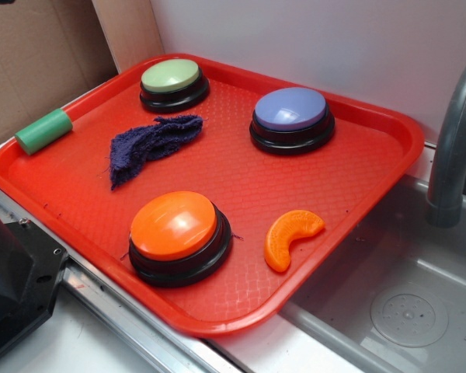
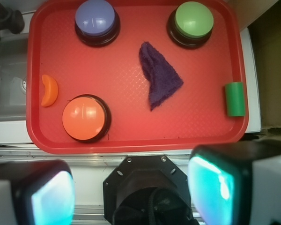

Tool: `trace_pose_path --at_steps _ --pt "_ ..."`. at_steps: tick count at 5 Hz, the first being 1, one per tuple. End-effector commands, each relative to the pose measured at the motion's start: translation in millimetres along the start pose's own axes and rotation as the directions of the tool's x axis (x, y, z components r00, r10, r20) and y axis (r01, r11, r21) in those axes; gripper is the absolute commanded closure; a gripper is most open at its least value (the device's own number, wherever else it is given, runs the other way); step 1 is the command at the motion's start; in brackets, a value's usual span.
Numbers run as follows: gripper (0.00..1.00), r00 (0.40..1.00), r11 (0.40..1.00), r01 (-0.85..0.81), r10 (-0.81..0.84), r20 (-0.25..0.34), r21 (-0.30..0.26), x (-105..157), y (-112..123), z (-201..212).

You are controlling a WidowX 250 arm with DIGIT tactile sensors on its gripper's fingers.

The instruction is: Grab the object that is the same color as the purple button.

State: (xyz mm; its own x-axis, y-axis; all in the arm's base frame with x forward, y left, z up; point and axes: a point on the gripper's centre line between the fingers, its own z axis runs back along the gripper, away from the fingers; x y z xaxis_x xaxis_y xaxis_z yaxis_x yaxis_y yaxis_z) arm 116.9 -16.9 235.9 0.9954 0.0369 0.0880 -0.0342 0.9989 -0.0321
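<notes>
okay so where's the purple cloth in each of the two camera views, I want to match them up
Exterior view: the purple cloth lies upper left on the red tray, between the green button and the orange button.
Wrist view: the cloth lies right of centre on the tray, below and left of the green button.
Shared landmark: the green button, the nearest button to the cloth in both views.

dark purple frayed rag (image 1: pixel 151 145) lying flat on tray, lavender-domed button (image 1: pixel 292 119) well apart
</notes>
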Motion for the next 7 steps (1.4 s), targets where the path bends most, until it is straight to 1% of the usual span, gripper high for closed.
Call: trace_pose_path --at_steps 1,2,3,4,5,6,7 --pt "0.0 1.0 1.0 0.0 0.0 0.0 0.0 0 0 0" --pt "0.0 0.997 0.997 0.074 -0.074 -0.026 0.003 39 25 -53" --pt "0.0 0.984 0.984 0.175 -0.175 0.044 0.015 70 33 -97" --pt "0.0 0.978 0.982 0.19 -0.19 0.09 0.01 85 39 -133" --pt "0.0 0.985 0.987 0.157 -0.16 0.066 0.04 86 43 -171" --pt "0.0 0.986 0.986 0.159 -0.161 0.042 0.051 86 59 -196" --pt "0.0 0.98 0.981 0.192 -0.193 0.047 0.04 95 68 -210"
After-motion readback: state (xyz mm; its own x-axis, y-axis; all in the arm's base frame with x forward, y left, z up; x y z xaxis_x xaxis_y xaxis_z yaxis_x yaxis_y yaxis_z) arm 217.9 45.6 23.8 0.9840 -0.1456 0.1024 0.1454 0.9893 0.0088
